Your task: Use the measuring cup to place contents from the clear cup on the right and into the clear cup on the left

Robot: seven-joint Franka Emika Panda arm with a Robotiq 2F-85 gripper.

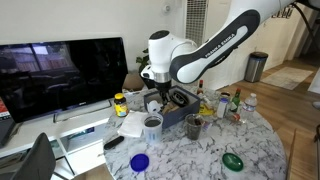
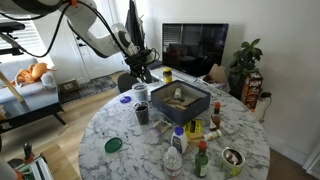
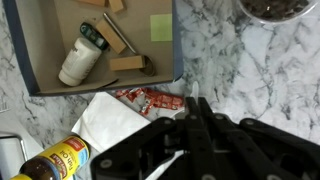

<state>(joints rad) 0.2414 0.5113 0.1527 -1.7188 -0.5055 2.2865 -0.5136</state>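
In the wrist view the top edge cut off the cup [image 3: 281,8]; the gripper [image 3: 195,108] looked too dark to read.

The counter [image 1: 190,155] is showing grey-veined white marble, blue lid [image 1: 139,161] and green lid [image 1: 233,160] are popping, fingers [image 3: 197,118] are looking black.

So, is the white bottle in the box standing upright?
No, the white bottle lies on its side inside the box.

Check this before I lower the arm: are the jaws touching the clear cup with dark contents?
Apart. In the wrist view the jaws sit at the bottom, the clear cup at the top right, with bare marble table between them.
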